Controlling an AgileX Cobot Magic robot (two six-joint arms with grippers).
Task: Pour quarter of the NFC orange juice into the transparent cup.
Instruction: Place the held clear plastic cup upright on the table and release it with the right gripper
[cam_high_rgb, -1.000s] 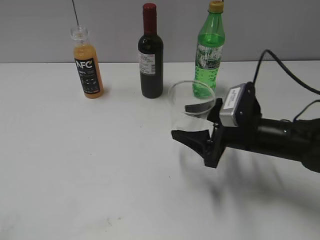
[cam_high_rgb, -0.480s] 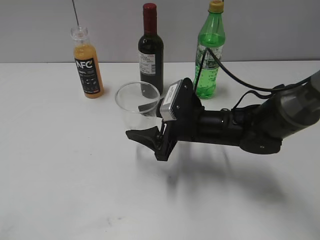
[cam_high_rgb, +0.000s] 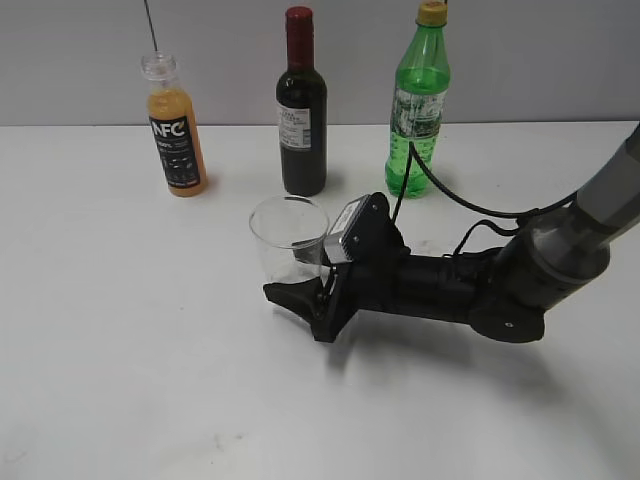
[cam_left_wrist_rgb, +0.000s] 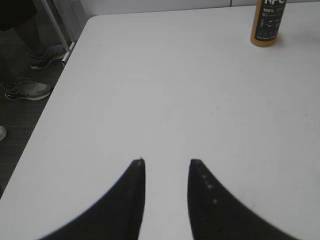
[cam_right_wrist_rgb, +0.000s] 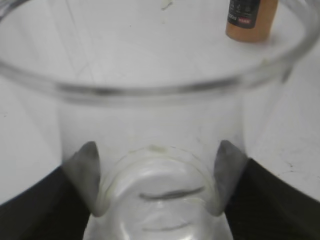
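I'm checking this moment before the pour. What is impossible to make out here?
- Juice bottle: left wrist view cuts off its top; right wrist view shows only its base.
- Cup: whether it touches the table is unclear; the right pincer hides its base.
- Wine bottle label: too small.

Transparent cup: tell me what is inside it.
The transparent cup looks empty, with no juice inside; only the right claw's fingers show through its walls.
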